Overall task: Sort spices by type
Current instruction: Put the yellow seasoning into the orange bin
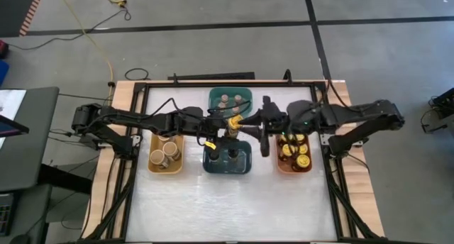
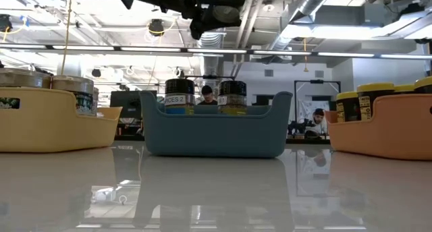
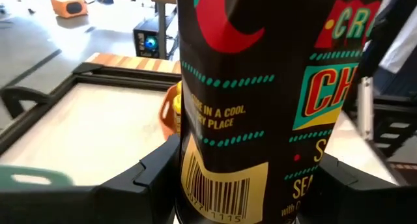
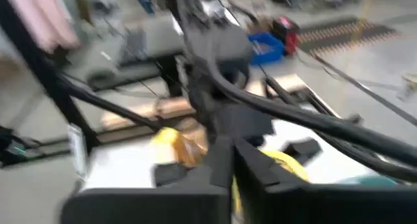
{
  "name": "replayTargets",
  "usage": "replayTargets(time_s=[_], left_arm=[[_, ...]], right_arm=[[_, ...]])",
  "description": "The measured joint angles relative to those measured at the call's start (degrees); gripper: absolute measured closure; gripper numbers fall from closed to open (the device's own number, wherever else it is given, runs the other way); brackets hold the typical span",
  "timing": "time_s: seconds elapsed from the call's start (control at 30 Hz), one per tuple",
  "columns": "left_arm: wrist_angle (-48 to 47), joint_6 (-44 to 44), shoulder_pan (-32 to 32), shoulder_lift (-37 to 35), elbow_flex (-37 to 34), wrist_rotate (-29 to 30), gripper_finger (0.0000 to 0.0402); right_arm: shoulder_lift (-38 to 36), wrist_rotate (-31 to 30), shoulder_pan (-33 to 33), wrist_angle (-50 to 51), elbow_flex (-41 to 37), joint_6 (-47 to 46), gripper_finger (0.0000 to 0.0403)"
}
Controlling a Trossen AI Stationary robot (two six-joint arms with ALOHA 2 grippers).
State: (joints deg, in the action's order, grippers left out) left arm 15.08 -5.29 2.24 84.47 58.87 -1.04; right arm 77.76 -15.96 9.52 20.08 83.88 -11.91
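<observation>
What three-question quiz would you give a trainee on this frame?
1. True or false: the left gripper holds a dark jar with a red chili on its label.
2. How many bins stand on the table? A two, B four, C six.
3. The yellow-lidded jars sit in a bin of which colour?
Key: 1 true; 2 B; 3 orange.
</observation>
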Motion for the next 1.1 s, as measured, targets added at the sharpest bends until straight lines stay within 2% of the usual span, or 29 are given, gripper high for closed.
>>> replayTargets(time_s=[0.07, 0.3, 0.63, 0.87, 0.97, 1.1], left_arm=[[-0.7, 0.8, 0.0, 0.0, 0.0, 1.3, 0.0184], [-1.9, 2.6, 0.0, 0.0, 0.0, 3.9, 0.0184], [-2.3, 4.6, 0.0, 0.0, 0.0, 4.3, 0.0184], [-2.3, 6.4, -0.5, 0.0, -0.2, 4.9, 0.0184], [-4.0, 11.8, -1.8, 0.2, 0.8, 6.0, 0.0185], [-6.8, 16.5, -3.0, 0.3, 3.2, 7.5, 0.0186]], right_arm=[[2.5, -0.8, -0.5, 5.2, 3.8, 0.2, 0.0384], [9.1, -0.8, -2.4, 21.1, 13.5, -4.5, 0.0383], [9.1, -2.1, -2.6, 22.5, 15.5, -3.3, 0.0391], [10.7, -2.2, -4.0, 27.2, 15.6, -5.5, 0.0390], [12.1, -1.0, -4.5, 30.0, 15.7, -7.1, 0.0390], [13.8, 3.7, -4.9, 29.1, 15.9, -7.5, 0.0390]])
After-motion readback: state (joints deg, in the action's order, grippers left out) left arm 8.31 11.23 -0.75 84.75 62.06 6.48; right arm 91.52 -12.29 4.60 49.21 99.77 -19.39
